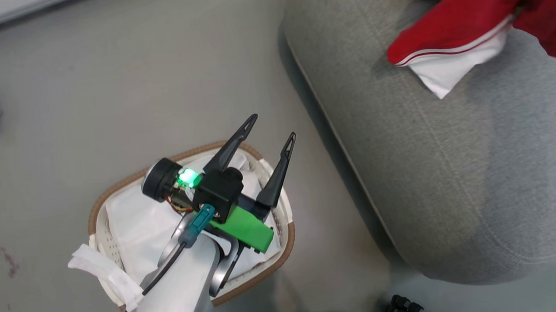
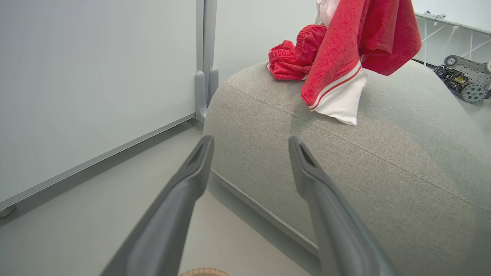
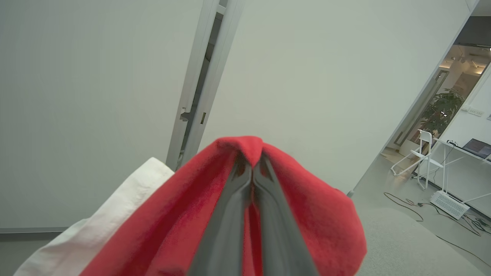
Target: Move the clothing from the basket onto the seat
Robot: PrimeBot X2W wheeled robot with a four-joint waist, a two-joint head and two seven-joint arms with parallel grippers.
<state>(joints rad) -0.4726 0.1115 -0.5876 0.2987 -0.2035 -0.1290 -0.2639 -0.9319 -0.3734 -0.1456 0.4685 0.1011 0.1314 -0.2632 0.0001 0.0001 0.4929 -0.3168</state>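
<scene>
My left pincer (image 1: 273, 125) is wide, holding nothing, hovering over the basket (image 1: 96, 210). The basket sits on the floor (image 1: 65, 91) just beside the seat (image 1: 450, 175). I see only the white lining cloth (image 1: 134, 220) in it, no red. The arm hides part of the inside, so I can't fully confirm it's empty.

Further out, the jersey (image 2: 345, 50) hangs over the seat. The white panel at its low end touches the cushion and the rest is in the air. My right pincer (image 3: 251, 159) is clamped tight on a fold of its red fabric. Behind it, the shorts (image 2: 291, 57) lie bunched on the seat.

Reads as the last drop. Plan: lower the right arm until most of the cloth rests on the cushion. Keep it inboard of the rounded edge so it can't slide off. Then open and pull straight up so nothing snags.
</scene>
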